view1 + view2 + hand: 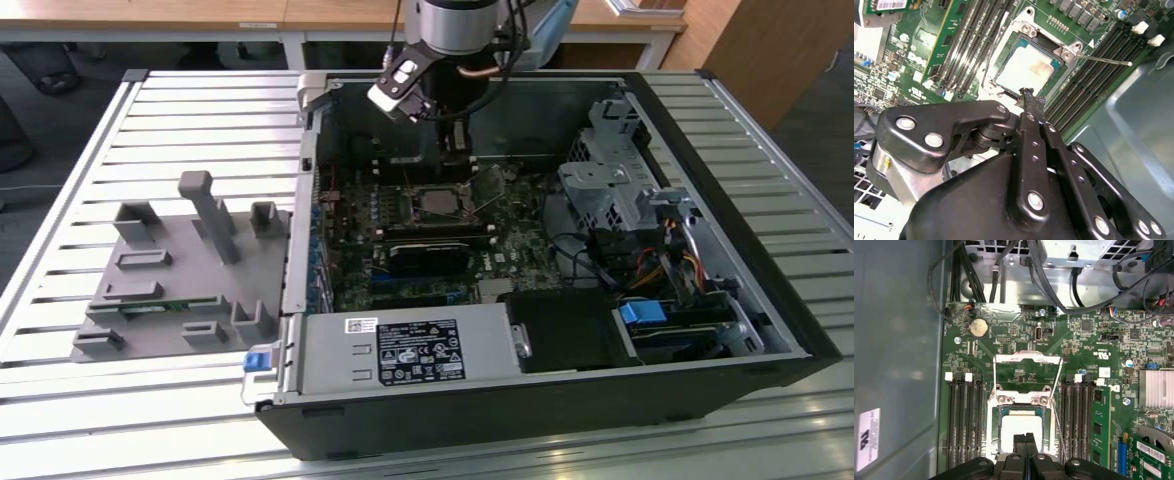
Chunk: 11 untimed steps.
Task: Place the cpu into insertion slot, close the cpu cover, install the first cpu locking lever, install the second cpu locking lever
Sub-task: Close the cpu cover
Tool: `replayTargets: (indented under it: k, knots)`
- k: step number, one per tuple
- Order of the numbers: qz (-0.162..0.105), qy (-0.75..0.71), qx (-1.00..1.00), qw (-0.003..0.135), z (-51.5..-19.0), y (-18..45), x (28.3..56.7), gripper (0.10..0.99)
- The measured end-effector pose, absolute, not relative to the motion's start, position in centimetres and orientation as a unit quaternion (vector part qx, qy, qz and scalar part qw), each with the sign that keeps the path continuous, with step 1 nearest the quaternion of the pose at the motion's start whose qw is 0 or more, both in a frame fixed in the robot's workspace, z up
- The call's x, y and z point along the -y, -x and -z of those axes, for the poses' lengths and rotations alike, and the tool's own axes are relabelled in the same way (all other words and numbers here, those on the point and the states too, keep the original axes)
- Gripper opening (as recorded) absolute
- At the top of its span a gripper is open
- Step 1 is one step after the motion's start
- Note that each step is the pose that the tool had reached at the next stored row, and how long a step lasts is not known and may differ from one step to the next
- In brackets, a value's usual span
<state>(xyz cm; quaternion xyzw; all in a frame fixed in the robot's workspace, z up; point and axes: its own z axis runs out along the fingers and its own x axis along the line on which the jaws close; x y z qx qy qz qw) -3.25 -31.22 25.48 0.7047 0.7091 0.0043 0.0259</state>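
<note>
The cpu (1019, 426), a small flat silvery square chip, lies in the square black metal-rimmed insertion slot (1001, 412), and we see the black tool (1025, 437) clenched on nothing, poised over it.

Stands nearly upright at the top of the exterior view, a silver arm (451, 25) with the gripper (458, 150) pointing straight down. Carries a small black and white block (398, 92) on the wrist, toward the exterior view's left. Holds both black fingers (1020, 444) pressed together in the first wrist view, the tips touching along their inner sides. Shows, in the second wrist view, black link bars (1033, 150) with silver rivets, folded in close and narrowing to one joined tip.
</note>
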Motion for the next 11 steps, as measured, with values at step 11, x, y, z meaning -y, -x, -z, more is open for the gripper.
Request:
replayTargets:
  k: [11]
  knots:
    - [-0.004, -0.705, -0.709, 0.025, -25.5, 2.2, 32.1, 0.106]
